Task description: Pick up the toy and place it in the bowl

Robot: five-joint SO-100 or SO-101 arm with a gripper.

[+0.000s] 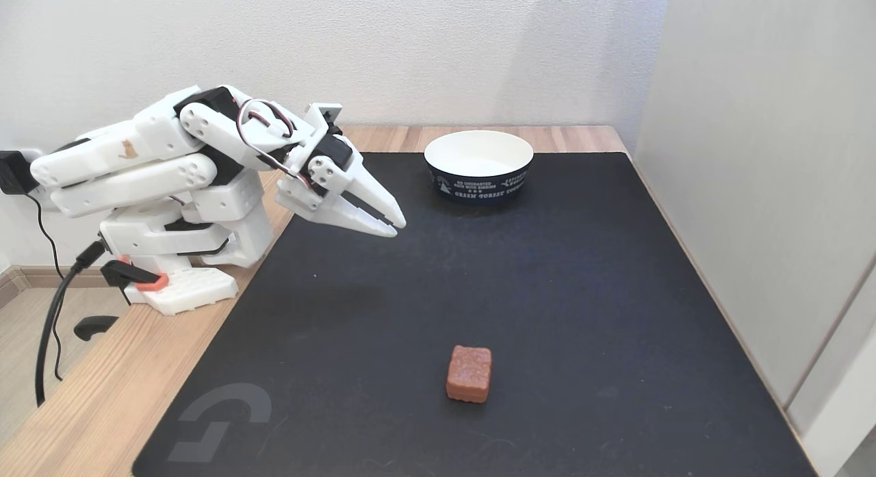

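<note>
A small reddish-brown toy [469,373] with rounded corners and a textured top lies on the black mat near the front, a little right of centre. The bowl [478,165], white inside and dark navy outside with white lettering, stands at the back of the mat. My white gripper [395,225] hangs above the mat's left part, folded back close to the arm's base, far from the toy and left of the bowl. Its fingers lie together with nothing between them.
The black mat [547,292] covers most of the wooden table [89,408]. The arm's base [185,285] is clamped at the table's left edge, with black cables hanging off it. A white wall panel [766,189] runs along the mat's right side.
</note>
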